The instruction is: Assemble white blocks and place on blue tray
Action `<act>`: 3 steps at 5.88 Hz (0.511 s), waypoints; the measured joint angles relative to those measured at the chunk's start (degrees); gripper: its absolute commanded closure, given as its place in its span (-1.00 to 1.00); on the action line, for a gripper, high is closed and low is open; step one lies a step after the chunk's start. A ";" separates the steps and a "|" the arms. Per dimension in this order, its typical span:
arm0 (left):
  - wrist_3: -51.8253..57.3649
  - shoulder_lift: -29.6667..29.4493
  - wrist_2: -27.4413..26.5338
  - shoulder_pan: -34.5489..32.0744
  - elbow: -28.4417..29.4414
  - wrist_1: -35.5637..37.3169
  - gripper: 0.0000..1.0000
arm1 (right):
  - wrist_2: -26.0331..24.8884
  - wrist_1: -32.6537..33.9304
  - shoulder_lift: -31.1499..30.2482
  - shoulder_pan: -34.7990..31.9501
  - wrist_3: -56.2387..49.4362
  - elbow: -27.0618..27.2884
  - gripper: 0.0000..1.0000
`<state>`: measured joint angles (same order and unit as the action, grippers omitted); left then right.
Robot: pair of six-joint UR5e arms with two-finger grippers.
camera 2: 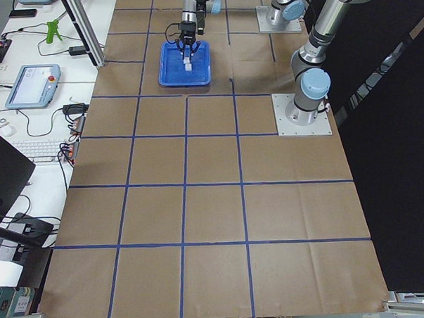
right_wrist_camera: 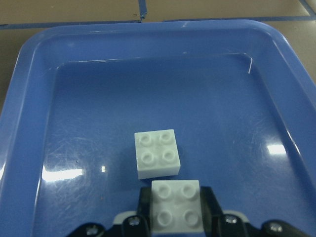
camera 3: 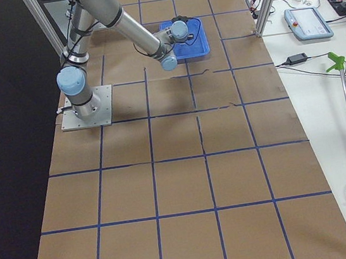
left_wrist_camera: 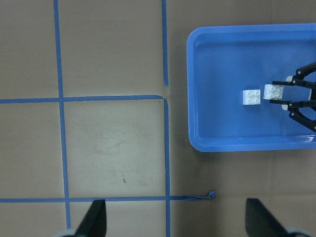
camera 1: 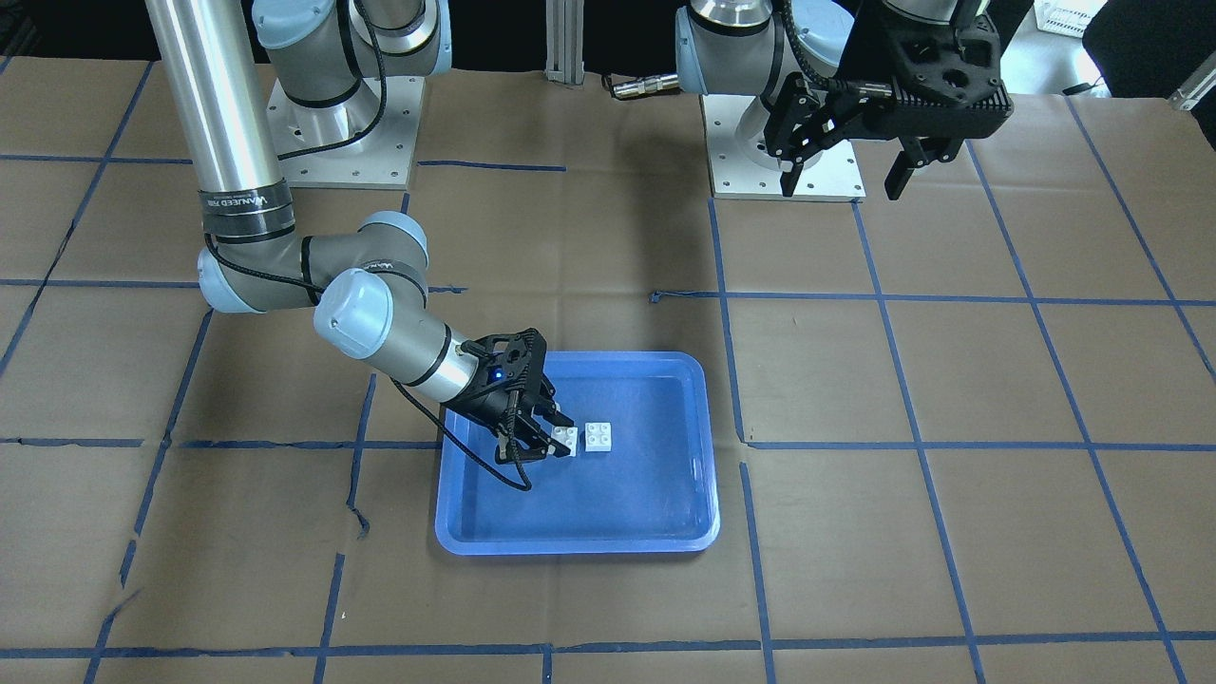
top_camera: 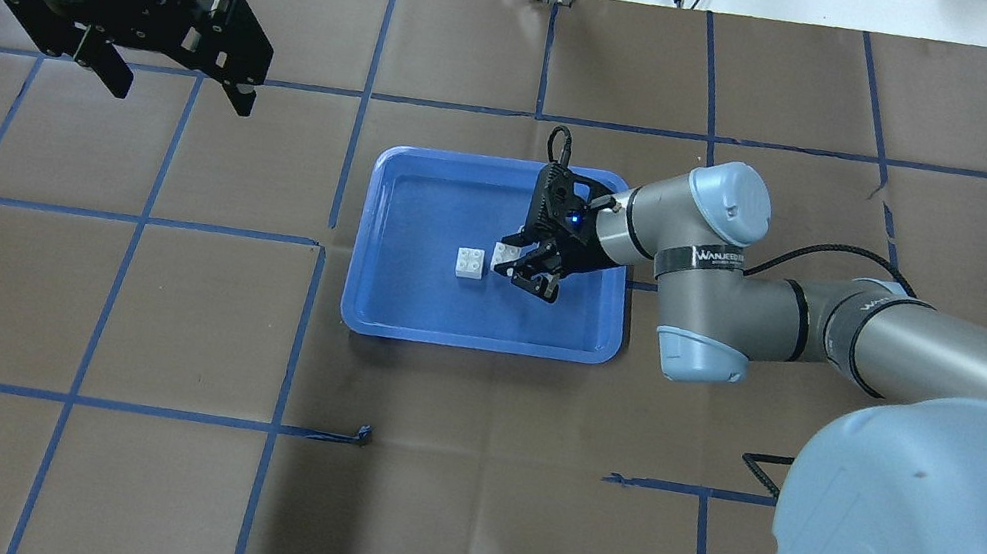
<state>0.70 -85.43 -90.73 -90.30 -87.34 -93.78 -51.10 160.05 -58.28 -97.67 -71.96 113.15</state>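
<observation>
The blue tray [camera 1: 570, 546] lies mid-table and also shows in the overhead view [top_camera: 472, 342]. Two white blocks sit side by side inside it, not joined. My right gripper [camera 1: 543, 439] reaches low into the tray and is shut on one white block [camera 1: 567, 439], which sits between its pads [right_wrist_camera: 210, 202] in the right wrist view [right_wrist_camera: 176, 205]. The other white block [camera 1: 598, 436] lies free on the tray floor just beyond it, also seen in the right wrist view [right_wrist_camera: 157, 153]. My left gripper [top_camera: 181, 92] hangs open and empty, high and far from the tray.
The table is covered in brown paper with a blue tape grid. The arms' base plates [camera 1: 347, 133] [camera 1: 779, 152] stand at the robot's edge. A desk with a keyboard [camera 2: 46, 148] and a pendant [camera 2: 31, 82] runs along the far side.
</observation>
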 measured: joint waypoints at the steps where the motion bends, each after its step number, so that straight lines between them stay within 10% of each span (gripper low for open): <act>1: 0.00 0.00 -0.04 0.00 -0.02 0.00 -0.98 | -0.03 -0.05 0.06 -0.19 0.16 0.03 0.37; 3: 0.00 0.03 -0.09 0.03 -0.02 0.00 -0.98 | -0.14 -0.08 0.13 -1.16 0.24 0.06 0.37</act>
<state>0.70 -85.40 -90.82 -90.27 -87.36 -93.78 -51.25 159.96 -58.15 -98.83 -71.73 113.20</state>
